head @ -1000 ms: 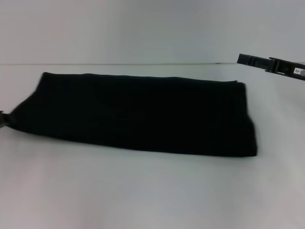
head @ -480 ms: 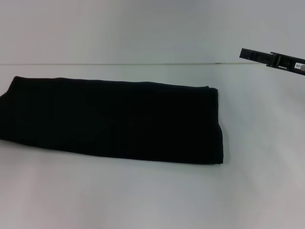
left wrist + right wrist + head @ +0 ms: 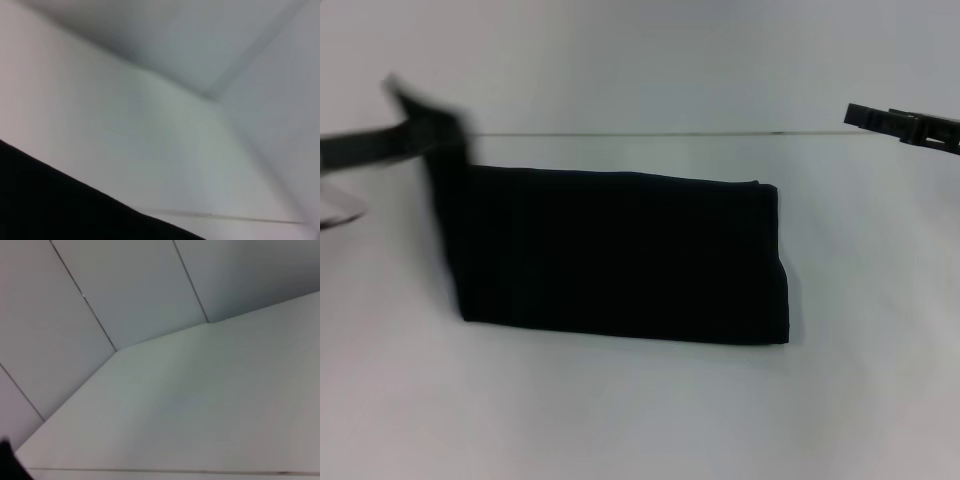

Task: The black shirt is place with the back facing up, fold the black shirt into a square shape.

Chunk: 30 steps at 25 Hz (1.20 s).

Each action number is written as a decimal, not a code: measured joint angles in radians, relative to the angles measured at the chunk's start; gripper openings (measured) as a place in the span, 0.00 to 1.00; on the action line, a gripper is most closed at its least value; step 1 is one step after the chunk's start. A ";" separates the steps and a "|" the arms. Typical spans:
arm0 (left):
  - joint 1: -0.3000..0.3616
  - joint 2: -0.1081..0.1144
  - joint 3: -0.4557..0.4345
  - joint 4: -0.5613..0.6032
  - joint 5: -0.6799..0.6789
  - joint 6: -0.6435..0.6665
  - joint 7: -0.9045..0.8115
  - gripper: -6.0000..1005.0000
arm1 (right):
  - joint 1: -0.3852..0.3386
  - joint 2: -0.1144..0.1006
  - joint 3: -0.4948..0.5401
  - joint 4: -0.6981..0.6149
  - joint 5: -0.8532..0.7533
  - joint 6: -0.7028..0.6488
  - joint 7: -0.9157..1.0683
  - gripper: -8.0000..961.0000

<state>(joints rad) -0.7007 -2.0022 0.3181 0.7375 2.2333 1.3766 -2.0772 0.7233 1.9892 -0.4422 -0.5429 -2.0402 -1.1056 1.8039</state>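
Shirt (image 3: 620,260) already long band mid-surface (image 3: 620,420); left pincer (image 3: 430,125) holds lifted end, final fold pending; right pincer (image 3: 865,116) idle at far right edge, empty, open or shut untellable.

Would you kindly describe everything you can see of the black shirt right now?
The black shirt is plain, soft-looking dark cloth, folded into a long flat band lying on the white table. No lettering shows. Its right end lies flat with a neat folded edge; its left end is lifted off the table, rising to the left gripper, which is shut on that corner. The right gripper hangs apart, off to the right, not touching it.
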 joint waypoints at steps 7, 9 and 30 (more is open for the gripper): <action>-0.185 -0.150 0.101 -0.104 -0.138 0.036 -0.002 0.03 | -0.023 -0.027 -0.001 -0.003 0.000 -0.013 -0.003 0.92; -0.198 -0.168 0.127 -0.196 -0.172 -0.017 0.035 0.03 | -0.028 -0.032 -0.002 -0.003 0.000 -0.015 -0.003 0.92; -0.059 -0.160 0.028 -0.614 -0.400 0.075 0.522 0.36 | -0.034 -0.077 -0.183 0.011 -0.011 -0.108 0.199 0.92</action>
<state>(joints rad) -0.7599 -2.1622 0.3460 0.1235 1.8331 1.4517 -1.5554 0.6898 1.9120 -0.6252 -0.5324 -2.0513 -1.2132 2.0026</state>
